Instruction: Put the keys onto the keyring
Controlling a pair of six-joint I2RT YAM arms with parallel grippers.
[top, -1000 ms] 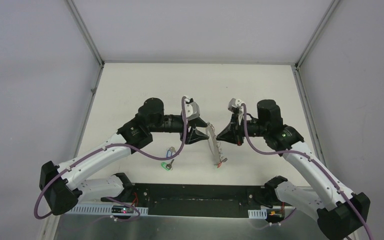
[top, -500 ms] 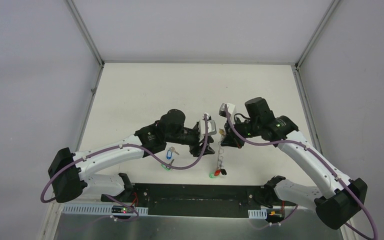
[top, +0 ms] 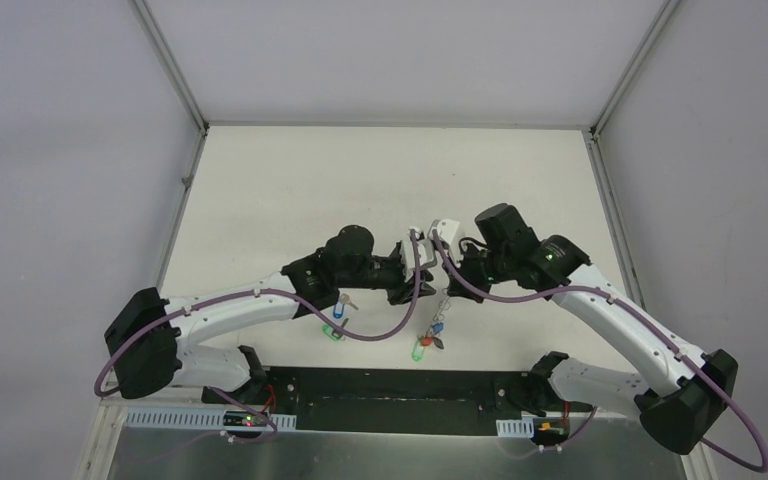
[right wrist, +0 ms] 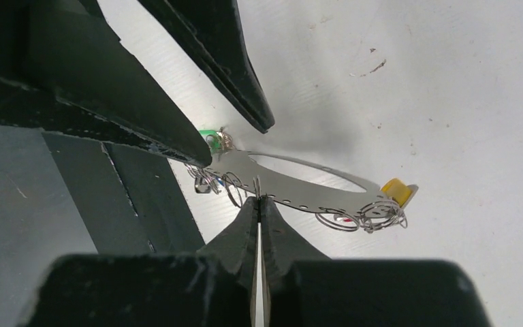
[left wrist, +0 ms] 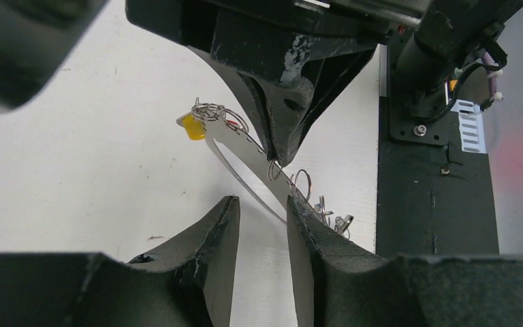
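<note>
The right hand [right wrist: 257, 199] is clenched on the keyring [right wrist: 306, 196], pinching its flat, perforated band by the edge and holding it up off the worktop [top: 290, 190], with small split rings [right wrist: 337, 219] and a yellow tag [right wrist: 396, 189] dangling from it. The left hand [left wrist: 262, 218] is spread and grasping nothing, its fingers close to the band's near end. The blue-tagged key [top: 339, 311] and green-tagged key [top: 331, 335] lie loose on the worktop beneath the left arm. The band looks thin, light, stiff and slick, so a narrow pinch could let it pivot and the hung pieces swing; a bare stretch between rings seems the best hold. The keys lie flat and small, so the plastic tag probably gives the surer grip.
</note>
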